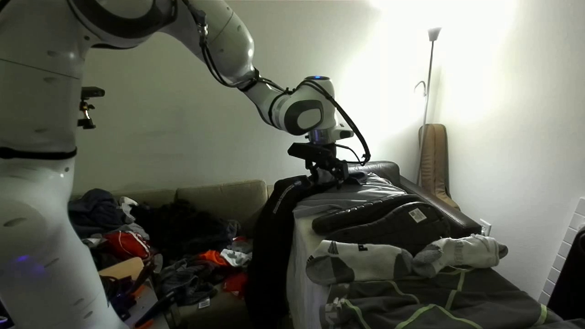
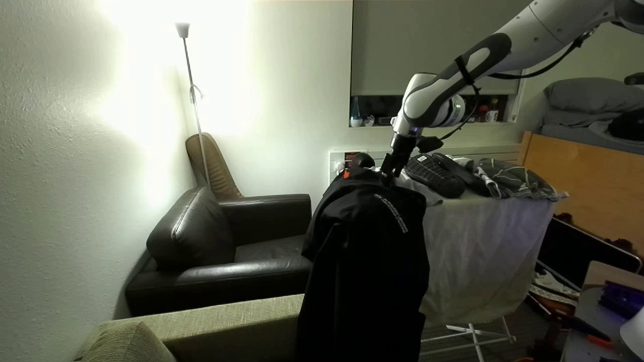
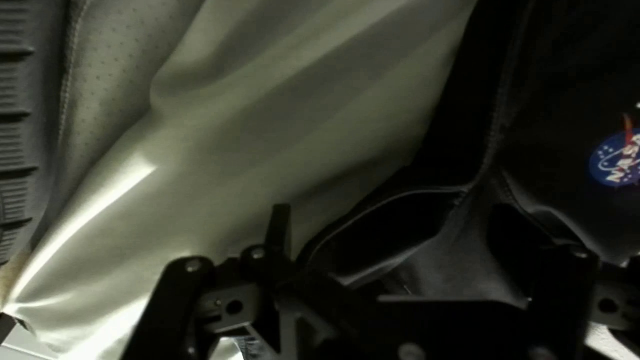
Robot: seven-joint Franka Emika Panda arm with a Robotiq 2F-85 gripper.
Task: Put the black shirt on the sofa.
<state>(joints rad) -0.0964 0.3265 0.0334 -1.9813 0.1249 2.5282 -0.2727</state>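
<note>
The black shirt (image 1: 274,237) lies with its upper end on a sheet-covered rack and hangs down the side facing the sofa (image 1: 224,196). White lettering shows on its dark cloth (image 2: 362,271). In the wrist view the shirt (image 3: 560,90) carries a round NASA badge, and its folds run under and between the fingers. My gripper (image 1: 328,179) points down at the shirt's top end, low over the rack; in an exterior view the gripper (image 2: 390,177) is partly lost against the black cloth. Its jaws stand wide apart in the wrist view, not closed on the fabric.
Mixed clothes, including a red garment (image 1: 128,244), are heaped on the sofa. The rack's white sheet (image 2: 473,256) bears grey cloth (image 3: 250,125), dark ribbed items (image 1: 388,219) and white-and-grey socks (image 1: 361,262). A dark leather armchair (image 2: 266,271) and a floor lamp (image 2: 193,100) stand beyond.
</note>
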